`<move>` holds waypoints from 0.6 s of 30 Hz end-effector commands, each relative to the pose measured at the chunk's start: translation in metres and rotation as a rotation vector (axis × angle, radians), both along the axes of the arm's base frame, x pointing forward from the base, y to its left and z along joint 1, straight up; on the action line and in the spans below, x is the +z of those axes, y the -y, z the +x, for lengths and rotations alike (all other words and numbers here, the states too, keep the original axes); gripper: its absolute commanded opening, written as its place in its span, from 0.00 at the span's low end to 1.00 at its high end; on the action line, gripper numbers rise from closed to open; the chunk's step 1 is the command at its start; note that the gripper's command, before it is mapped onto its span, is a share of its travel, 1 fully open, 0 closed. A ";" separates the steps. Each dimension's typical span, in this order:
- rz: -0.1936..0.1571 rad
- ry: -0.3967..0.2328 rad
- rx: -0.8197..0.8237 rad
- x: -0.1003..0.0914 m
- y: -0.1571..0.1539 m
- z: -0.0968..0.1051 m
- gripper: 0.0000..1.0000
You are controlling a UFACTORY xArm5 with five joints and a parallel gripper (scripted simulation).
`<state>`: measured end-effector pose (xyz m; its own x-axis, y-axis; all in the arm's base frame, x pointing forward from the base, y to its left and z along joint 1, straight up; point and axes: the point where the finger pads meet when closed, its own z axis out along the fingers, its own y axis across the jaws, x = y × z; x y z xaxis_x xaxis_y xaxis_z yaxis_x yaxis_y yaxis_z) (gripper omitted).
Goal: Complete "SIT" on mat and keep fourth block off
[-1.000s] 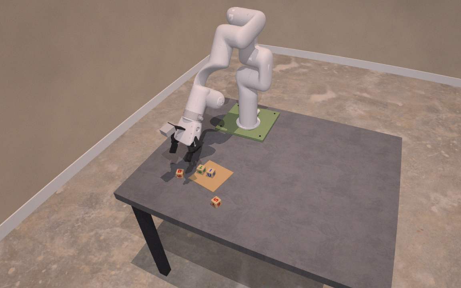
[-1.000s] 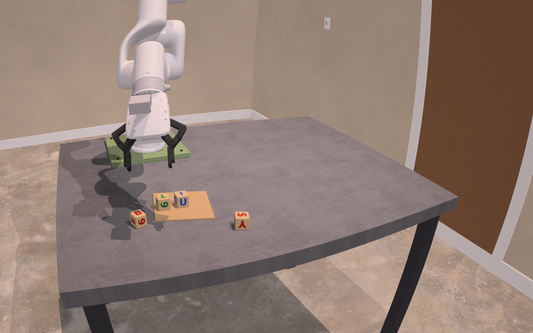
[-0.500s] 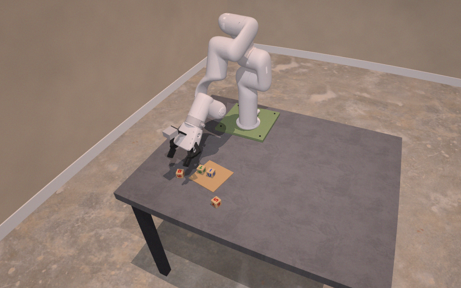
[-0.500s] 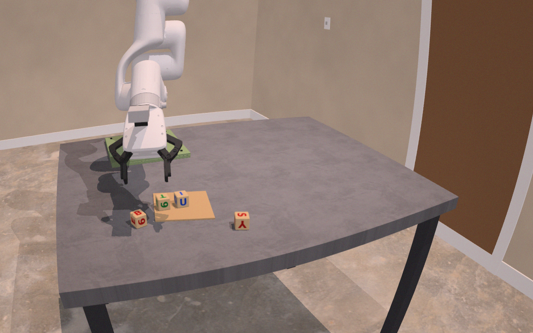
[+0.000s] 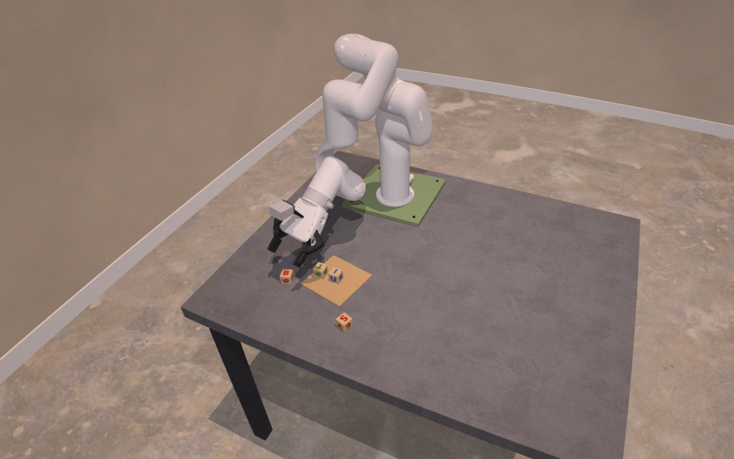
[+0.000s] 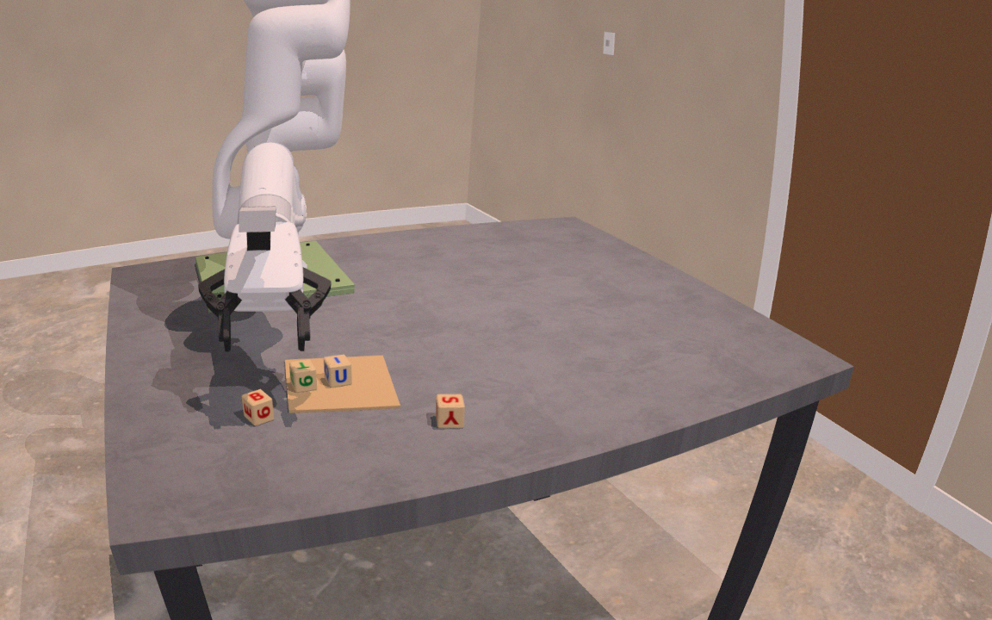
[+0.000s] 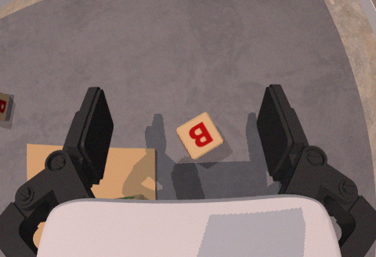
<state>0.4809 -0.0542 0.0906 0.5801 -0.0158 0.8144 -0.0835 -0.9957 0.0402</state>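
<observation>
Wide open and holding nothing, the claw (image 6: pixel 264 339) hangs above the desk (image 6: pixel 561 324), its fingers straddling the B block (image 7: pixel 200 135) below, clear of it. T block (image 6: pixel 302 375) and I block (image 6: pixel 337 369) sit together on the tan mat (image 6: pixel 364 393); the S block (image 6: pixel 449 410) lies apart, off the mat

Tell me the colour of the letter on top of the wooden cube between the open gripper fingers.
Red: a red B on the tan wooden cube, clearest in the wrist view.
</observation>
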 end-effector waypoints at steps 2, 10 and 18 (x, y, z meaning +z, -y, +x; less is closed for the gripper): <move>-0.037 0.083 0.009 -0.003 0.003 -0.009 1.00; -0.074 0.152 0.015 -0.004 0.006 -0.024 1.00; -0.092 0.183 0.018 -0.003 0.007 -0.031 1.00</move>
<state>0.4511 -0.0602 0.0865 0.4430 0.0646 0.8942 -0.0786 -0.9908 0.1106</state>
